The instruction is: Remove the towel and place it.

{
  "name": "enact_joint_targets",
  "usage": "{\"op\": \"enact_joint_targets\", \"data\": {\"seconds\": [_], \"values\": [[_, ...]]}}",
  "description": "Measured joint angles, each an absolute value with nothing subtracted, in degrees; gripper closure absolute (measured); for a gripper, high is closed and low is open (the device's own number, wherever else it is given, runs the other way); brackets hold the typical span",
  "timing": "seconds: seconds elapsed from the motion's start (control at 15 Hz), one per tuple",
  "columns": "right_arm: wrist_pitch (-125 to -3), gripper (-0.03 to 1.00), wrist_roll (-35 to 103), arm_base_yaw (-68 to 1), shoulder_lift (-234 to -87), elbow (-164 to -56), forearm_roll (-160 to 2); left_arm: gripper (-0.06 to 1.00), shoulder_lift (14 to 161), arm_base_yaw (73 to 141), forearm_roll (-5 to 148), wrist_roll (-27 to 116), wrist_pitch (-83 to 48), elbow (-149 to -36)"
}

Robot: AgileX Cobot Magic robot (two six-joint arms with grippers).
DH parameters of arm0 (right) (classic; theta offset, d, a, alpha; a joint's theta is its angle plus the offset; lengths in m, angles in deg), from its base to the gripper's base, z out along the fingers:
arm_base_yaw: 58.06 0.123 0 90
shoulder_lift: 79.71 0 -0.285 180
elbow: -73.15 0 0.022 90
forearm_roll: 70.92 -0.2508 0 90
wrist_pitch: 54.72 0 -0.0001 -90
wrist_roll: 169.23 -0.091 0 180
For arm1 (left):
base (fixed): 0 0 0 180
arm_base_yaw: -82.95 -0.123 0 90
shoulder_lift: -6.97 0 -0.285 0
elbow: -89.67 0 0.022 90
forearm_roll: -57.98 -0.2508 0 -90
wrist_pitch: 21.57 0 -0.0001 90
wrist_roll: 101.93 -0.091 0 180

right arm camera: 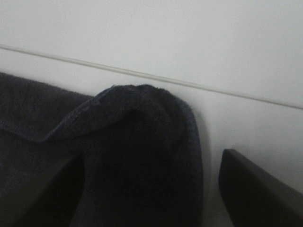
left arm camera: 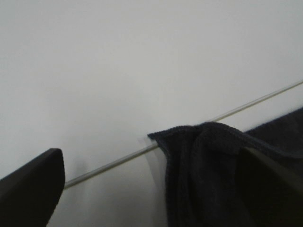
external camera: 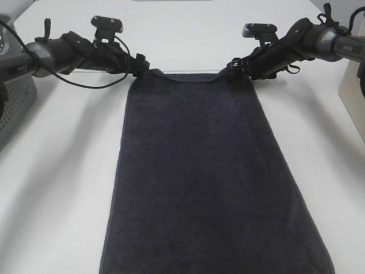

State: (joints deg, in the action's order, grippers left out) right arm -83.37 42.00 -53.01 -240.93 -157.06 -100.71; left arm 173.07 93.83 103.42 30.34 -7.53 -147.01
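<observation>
The dark navy towel (external camera: 211, 177) lies flat and lengthwise on the white table (external camera: 57, 188), running from the far middle to the front edge. My left gripper (external camera: 142, 71) is at its far left corner and my right gripper (external camera: 232, 67) at its far right corner. In the left wrist view the left gripper (left arm camera: 151, 158) is open, with the bunched towel corner (left arm camera: 203, 156) between its fingers and lying against one of them. In the right wrist view the right gripper (right arm camera: 151, 158) is open too, with the raised towel corner (right arm camera: 137, 118) between its fingers.
A grey perforated basket (external camera: 14, 108) stands at the table's left edge, below the left arm. A pale box-like object (external camera: 353, 85) stands at the right edge. A thin seam line (left arm camera: 109, 165) crosses the table behind the towel's corners.
</observation>
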Motion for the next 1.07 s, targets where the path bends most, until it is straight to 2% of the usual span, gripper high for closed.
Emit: {"op": "enact_joint_targets", "data": {"seconds": [0.47, 0.67, 0.87, 1.07], "values": [[-88.35, 0.21, 42.05, -53.01, -233.88, -157.06, -99.45, 0.03, 168.08, 93.83, 98.61, 31.83, 2.49, -147.01], [-96.77, 0.21, 41.71, -53.01, -229.87, -157.06, -100.02, 0.03, 162.98, 93.77, 96.77, 43.23, 10.86, -147.01], [-111.33, 0.21, 36.32, -53.01, -224.14, -157.06, -98.99, 0.03, 156.16, 93.77, 82.51, 61.34, 20.14, -147.01], [-121.35, 0.21, 27.67, -53.36, -215.95, -157.06, -94.69, 0.03, 147.51, 93.49, 67.49, 69.82, 31.43, -147.01]]}}
